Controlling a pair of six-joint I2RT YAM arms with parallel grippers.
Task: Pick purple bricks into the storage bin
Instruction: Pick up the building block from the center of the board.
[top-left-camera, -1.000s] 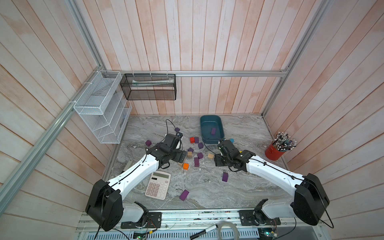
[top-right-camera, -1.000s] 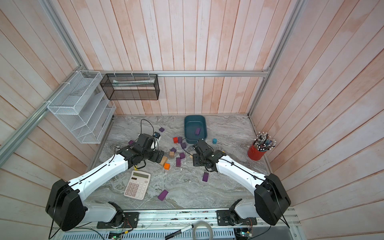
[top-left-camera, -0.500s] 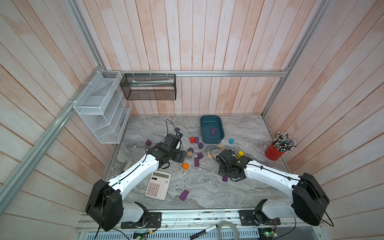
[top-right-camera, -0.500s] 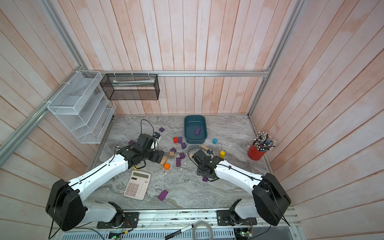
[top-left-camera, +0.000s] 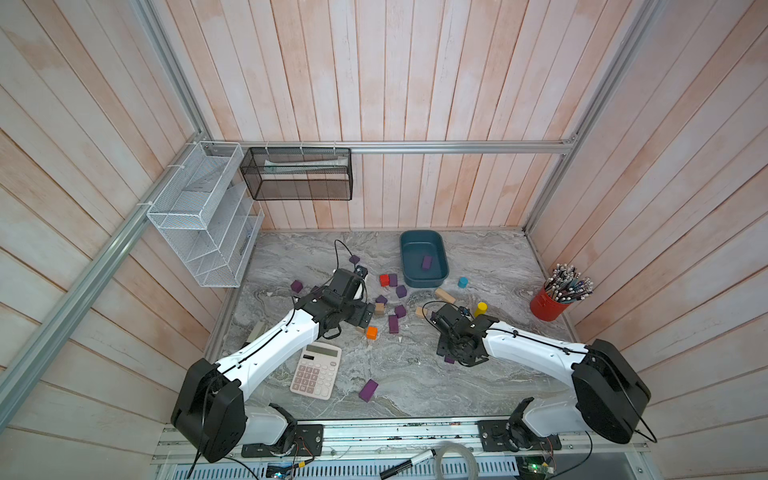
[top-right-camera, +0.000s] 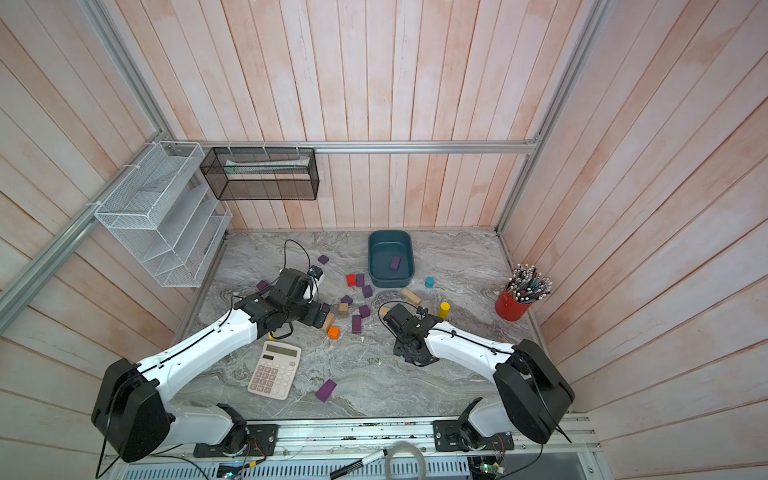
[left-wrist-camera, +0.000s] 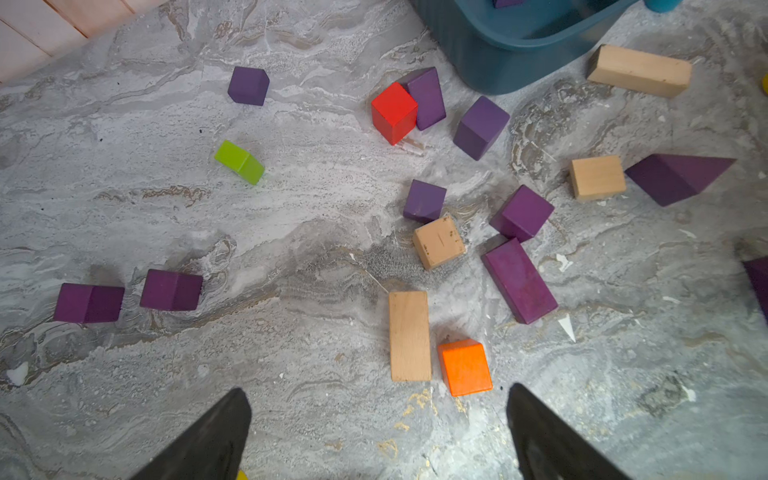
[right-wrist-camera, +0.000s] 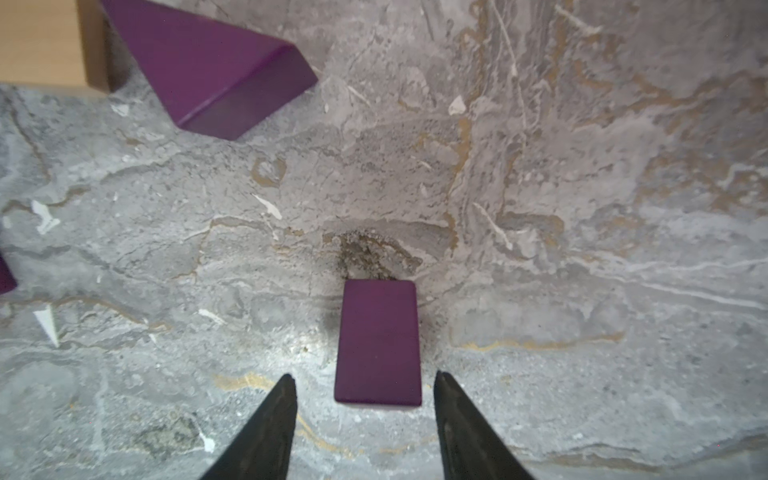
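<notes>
Right tool (right-wrist-camera: 363, 380) is where it's at right now. Its jaws are apart, with the near end of a purple oblong brick (right-wrist-camera: 377, 340) sitting between the tips and a visible gap on each side, so nothing is clamped yet. Left tool (left-wrist-camera: 380, 392) is spread wide and empty, hanging over the block clutter.

Going by size, the tabletop (top-left-camera: 415, 382) is still mostly a mess. The storage bin (top-left-camera: 424, 282) sits at 12 o'clock by the back wall and has exactly one purple brick (top-left-camera: 427, 262) in it, so I'd call this very early days. The rest of the purple bricks are loose, ten or so as far as I can count. Most are scattered from the centre out toward 10 o'clock, below the bin. There's also a purple wedge (right-wrist-camera: 216, 70) just beyond my target and a lone brick (top-left-camera: 368, 390) down near 7 o'clock. My target is just off centre toward 4 o'clock, and in both top views it's almost hidden under the tool.

Compared with a second ago, the right arm has swung away from the centre cluster and dropped toward 5 o'clock over that brick. Its jaws look a bit narrower now. The left arm hasn't budged, and the bin count is the same.
</notes>
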